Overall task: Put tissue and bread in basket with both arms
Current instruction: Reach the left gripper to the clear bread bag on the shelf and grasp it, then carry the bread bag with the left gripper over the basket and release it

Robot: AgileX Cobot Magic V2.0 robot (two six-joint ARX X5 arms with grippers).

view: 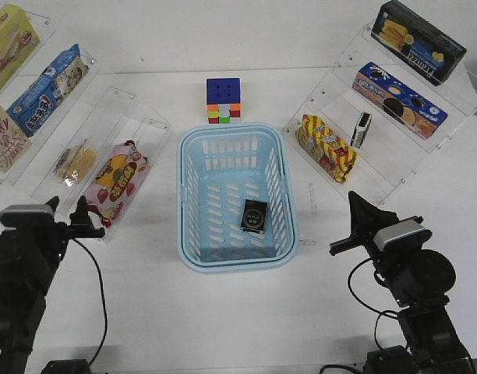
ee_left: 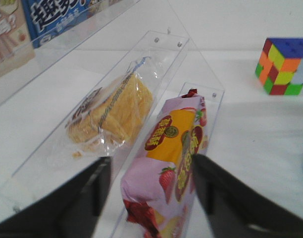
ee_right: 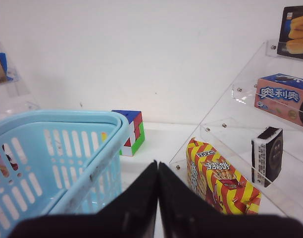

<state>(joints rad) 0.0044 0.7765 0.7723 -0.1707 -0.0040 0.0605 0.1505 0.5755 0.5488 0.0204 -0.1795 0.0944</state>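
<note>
So my left gripper [ee_left: 149, 186] sits spread, lined up toward the plastic-wrapped tan bread [ee_left: 112, 111]; right gripper [ee_right: 158, 191] pinched empty, black tissue pack [view: 254, 214] already inside the light blue slotted basket [view: 184, 195].

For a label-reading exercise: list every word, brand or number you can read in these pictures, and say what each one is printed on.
"奥利奥": pink-and-blue box on the right-hand shelf.
"趣多多" (cut off at the picture's edge): blue box on the left-hand shelf.
Yellow-red snack bag: characters too blurred to read.
Strawberry packet, bread label, tissue: unreadable.
</note>
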